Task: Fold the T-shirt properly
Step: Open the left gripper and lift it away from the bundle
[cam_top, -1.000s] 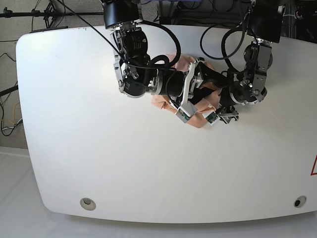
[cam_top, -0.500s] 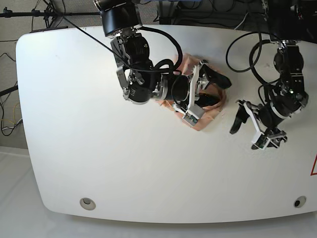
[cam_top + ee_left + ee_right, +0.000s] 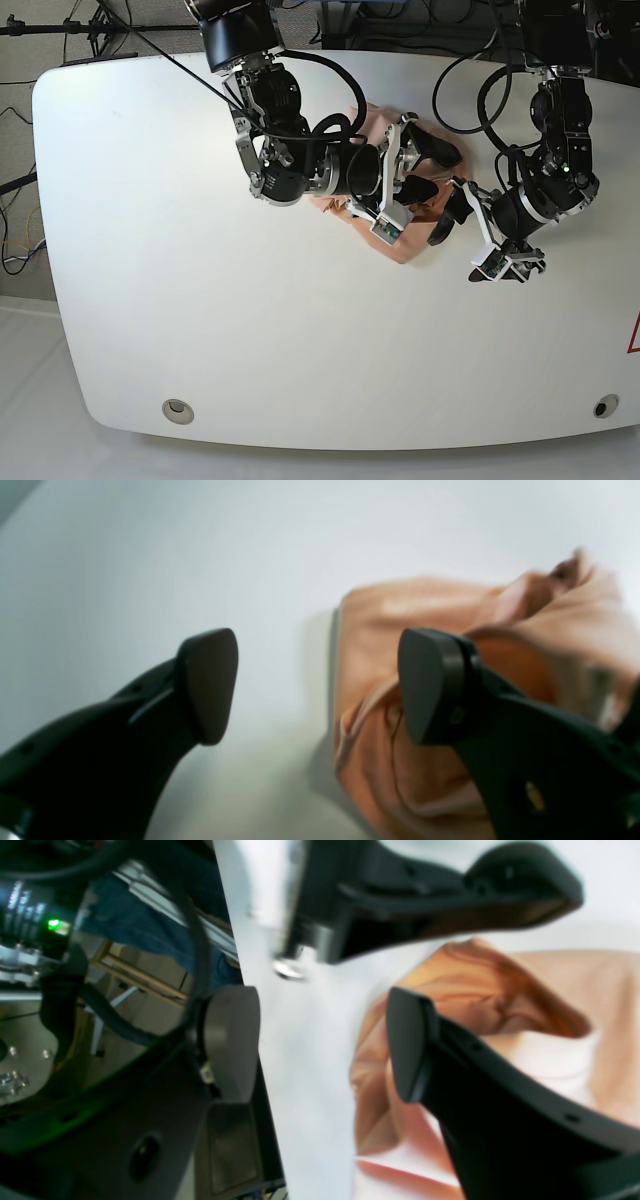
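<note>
The peach T-shirt [image 3: 404,246] lies bunched up at the back middle of the white table [image 3: 200,300], mostly hidden under both arms. My right gripper [image 3: 428,168] hovers over the heap, open, with nothing between its fingers. In the right wrist view the right gripper [image 3: 320,1045] has one finger [image 3: 410,1045] over the T-shirt [image 3: 525,990] folds. My left gripper [image 3: 462,246] stands open at the shirt's right edge. In the blurred left wrist view the left gripper [image 3: 320,685] spans bare table, one finger [image 3: 430,685] above the T-shirt [image 3: 380,645].
Cables and stands crowd the space behind the table's far edge. Two round holes [image 3: 177,410] [image 3: 603,407] sit near the front corners. A red mark [image 3: 634,335] shows at the right edge. The left arm's finger [image 3: 450,890] crosses the top of the right wrist view.
The left arm left the shirt, swung out to the right, and has now come back to the shirt's right edge. The right gripper stays over the heap with its jaws wider.
</note>
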Action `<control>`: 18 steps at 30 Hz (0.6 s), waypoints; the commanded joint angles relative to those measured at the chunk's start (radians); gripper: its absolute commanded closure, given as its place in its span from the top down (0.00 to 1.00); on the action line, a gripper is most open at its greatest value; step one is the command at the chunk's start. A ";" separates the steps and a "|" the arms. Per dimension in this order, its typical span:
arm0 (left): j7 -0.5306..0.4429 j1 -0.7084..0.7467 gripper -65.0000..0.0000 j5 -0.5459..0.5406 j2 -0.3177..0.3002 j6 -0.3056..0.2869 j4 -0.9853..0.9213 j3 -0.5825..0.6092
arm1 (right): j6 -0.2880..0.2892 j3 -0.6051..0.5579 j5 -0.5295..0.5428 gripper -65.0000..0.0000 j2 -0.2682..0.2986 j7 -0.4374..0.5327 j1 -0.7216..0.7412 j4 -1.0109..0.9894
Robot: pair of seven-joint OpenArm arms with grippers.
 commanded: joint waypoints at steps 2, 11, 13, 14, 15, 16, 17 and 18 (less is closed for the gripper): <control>-0.019 -0.021 0.71 -0.005 -0.015 0.011 0.031 -0.012 | 0.004 0.006 0.025 0.58 -0.009 0.030 0.024 0.017; -0.019 -0.022 0.71 -0.005 -0.015 0.011 0.072 -0.094 | 0.003 0.102 0.023 0.58 -0.008 0.030 0.026 0.036; -0.019 -0.019 0.71 -0.005 -0.015 0.011 0.077 -0.118 | 0.001 0.137 0.022 0.58 0.006 0.030 0.026 0.050; -0.019 -0.019 0.71 -0.005 -0.017 0.011 0.078 -0.124 | 0.001 0.148 0.022 0.58 0.015 0.030 0.026 0.053; -0.012 -0.016 0.71 -0.005 -0.017 0.011 0.078 -0.133 | 0.000 0.160 0.023 0.58 0.023 0.030 0.026 0.055; 0.001 -0.016 0.71 -0.005 -0.018 0.011 0.078 -0.144 | -0.002 0.172 0.023 0.58 0.031 0.030 0.026 0.055; 0.013 -0.016 0.71 -0.005 -0.020 0.011 0.078 -0.152 | -0.002 0.178 0.023 0.58 0.035 0.030 0.026 0.055; 0.036 -0.016 0.71 -0.005 -0.020 0.011 0.077 -0.163 | -0.002 0.188 0.023 0.58 0.043 0.030 0.026 0.053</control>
